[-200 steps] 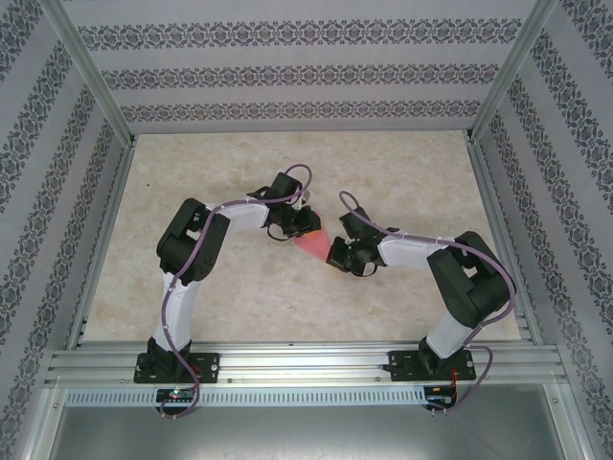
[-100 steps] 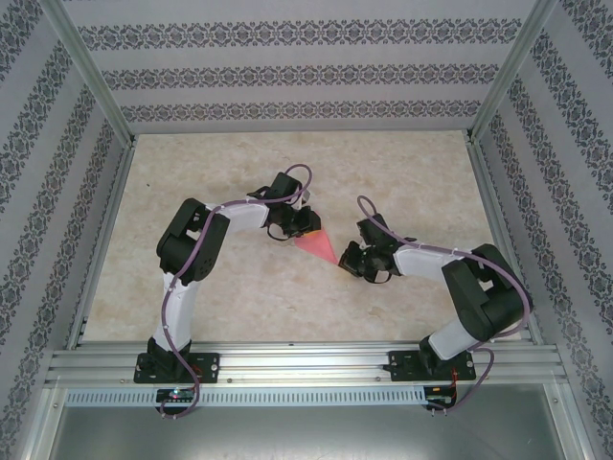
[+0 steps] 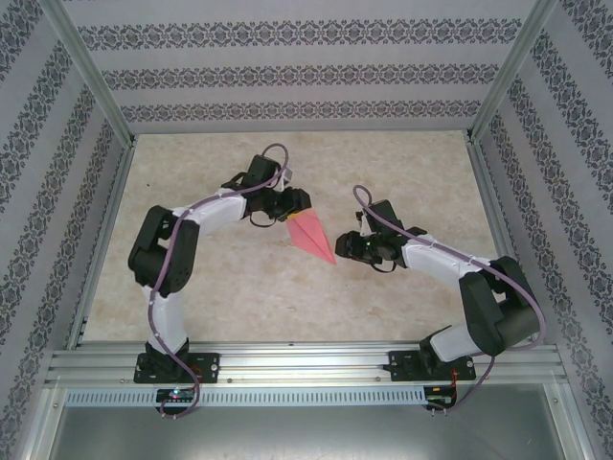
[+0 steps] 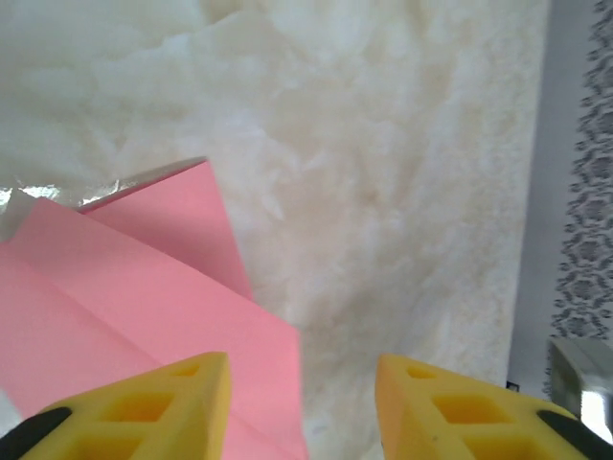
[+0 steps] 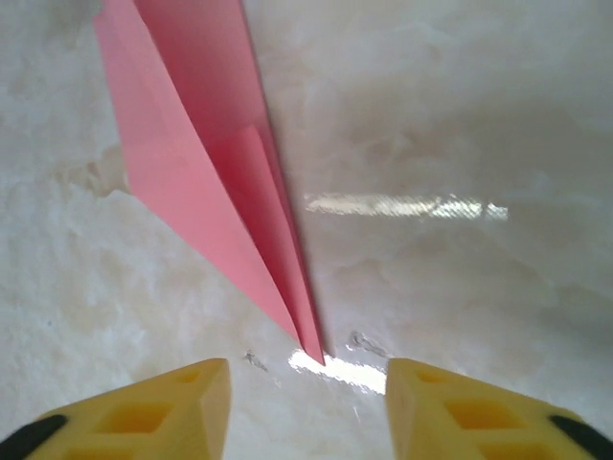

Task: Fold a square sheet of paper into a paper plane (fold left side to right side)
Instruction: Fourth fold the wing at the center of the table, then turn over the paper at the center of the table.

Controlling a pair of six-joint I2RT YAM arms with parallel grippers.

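marbled pale surface carries the pink paper plane, lying flat between the left gripper and right gripper, both spread apart, holding nothing.

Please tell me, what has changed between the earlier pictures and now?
Both pincers opened and let go of the paper plane. The left pincer drew back toward the far side, off its wide end; the right pincer drew back to the right, off its tip. The plane stayed flat on the table, in about the same place.
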